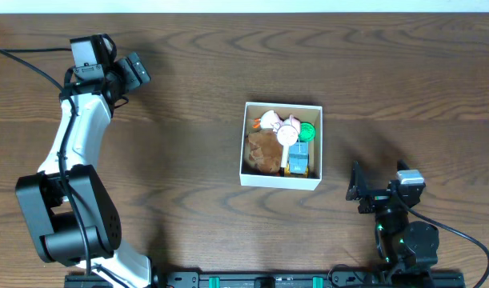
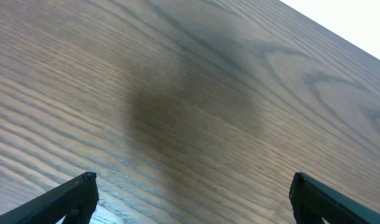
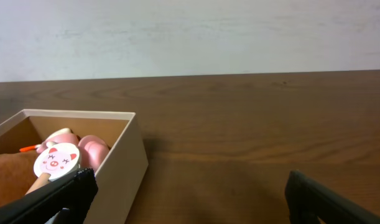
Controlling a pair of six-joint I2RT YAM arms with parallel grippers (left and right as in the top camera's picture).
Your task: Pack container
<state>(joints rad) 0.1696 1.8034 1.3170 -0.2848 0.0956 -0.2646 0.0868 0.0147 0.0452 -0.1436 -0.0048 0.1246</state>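
Observation:
The container (image 1: 245, 144) is a square white cardboard box with a brown inside, at the middle of the table. It holds several small toys: a brown plush (image 1: 264, 150), a pink pig-faced toy (image 1: 288, 132), a green piece (image 1: 308, 130) and a blue and yellow toy (image 1: 297, 160). In the right wrist view the container (image 3: 118, 171) is at the lower left with the pig toy (image 3: 56, 160) inside. My right gripper (image 3: 190, 196) is open and empty, just right of the box. My left gripper (image 2: 193, 196) is open and empty over bare wood at the far left.
The table is dark brown wood (image 1: 188, 72). A pale wall (image 3: 190, 31) lies beyond its far edge. A black cable (image 1: 28, 62) runs to the left arm. The arm bases stand along the front edge.

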